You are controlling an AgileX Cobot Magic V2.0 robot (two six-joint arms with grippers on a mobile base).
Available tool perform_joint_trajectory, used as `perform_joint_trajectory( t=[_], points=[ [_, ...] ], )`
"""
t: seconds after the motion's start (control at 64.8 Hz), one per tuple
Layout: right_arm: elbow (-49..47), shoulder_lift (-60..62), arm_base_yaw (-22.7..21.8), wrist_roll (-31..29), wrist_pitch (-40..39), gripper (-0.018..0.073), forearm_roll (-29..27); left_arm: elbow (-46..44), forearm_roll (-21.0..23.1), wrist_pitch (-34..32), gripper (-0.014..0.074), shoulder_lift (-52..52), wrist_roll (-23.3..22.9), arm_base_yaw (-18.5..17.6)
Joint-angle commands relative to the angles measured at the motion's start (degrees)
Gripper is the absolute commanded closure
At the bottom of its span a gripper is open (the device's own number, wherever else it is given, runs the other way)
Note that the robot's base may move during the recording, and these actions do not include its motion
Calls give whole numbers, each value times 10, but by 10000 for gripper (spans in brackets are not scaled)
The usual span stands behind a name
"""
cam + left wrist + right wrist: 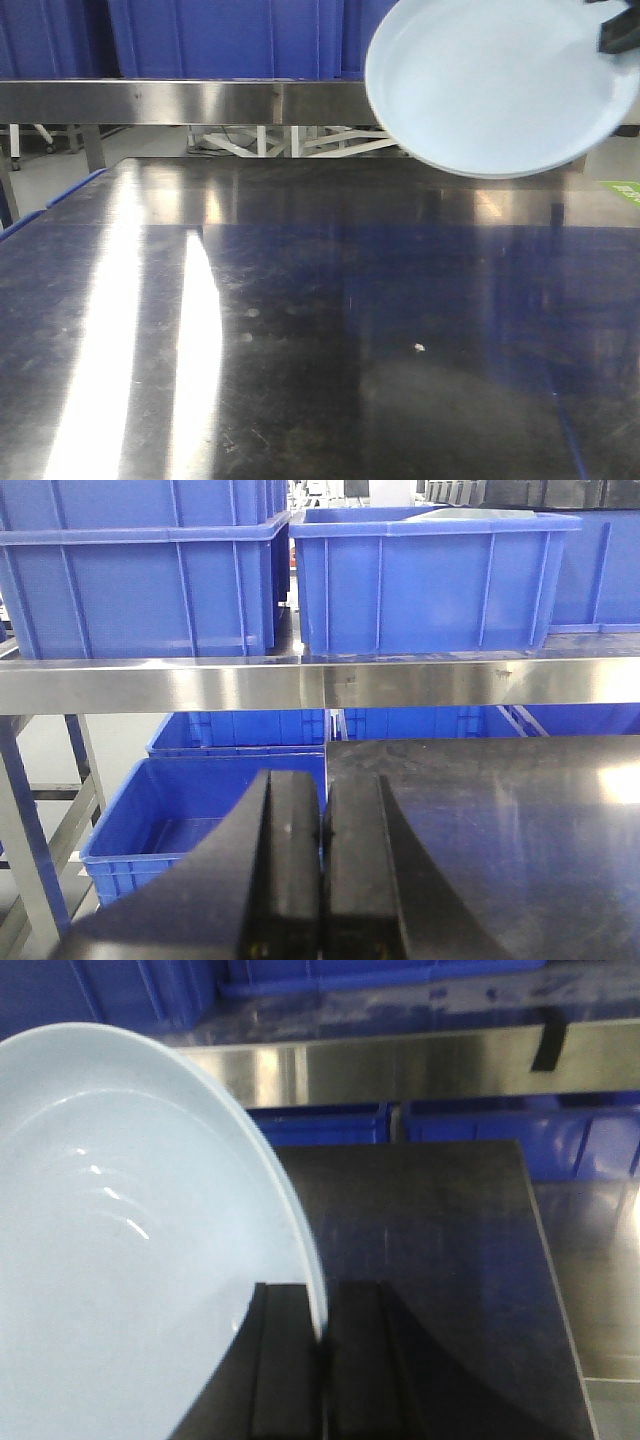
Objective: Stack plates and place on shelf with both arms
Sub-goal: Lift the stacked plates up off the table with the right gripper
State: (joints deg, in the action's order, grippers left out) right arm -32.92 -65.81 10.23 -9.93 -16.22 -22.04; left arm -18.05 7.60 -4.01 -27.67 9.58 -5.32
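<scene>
A glossy pale bluish-white plate (490,85) hangs tilted in the air at the top right of the front view, in front of the steel shelf (200,100). My right gripper (615,35) holds it by its right rim. In the right wrist view the plate (120,1260) fills the left side, and its rim runs down between the fingers of the right gripper (322,1295), which is shut on it. My left gripper (322,780) is shut with nothing in it, raised at the table's left edge, facing the shelf (320,685). It does not show in the front view.
The dark steel table (320,350) spreads below the plate. Blue crates (140,580) (430,580) stand on the shelf. Another open blue crate (190,820) sits on the floor left of the table (500,820), under the shelf.
</scene>
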Motion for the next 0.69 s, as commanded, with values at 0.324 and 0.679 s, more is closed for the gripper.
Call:
perform_joint_trajectory(
  t=[0.324, 0.679],
  points=[
    [101, 245, -3, -5, 31, 511, 2, -20, 1, -44, 514, -1, -2, 1],
    [105, 379, -3, -5, 172, 511, 2, -20, 1, -44, 514, -1, -2, 1]
  ],
)
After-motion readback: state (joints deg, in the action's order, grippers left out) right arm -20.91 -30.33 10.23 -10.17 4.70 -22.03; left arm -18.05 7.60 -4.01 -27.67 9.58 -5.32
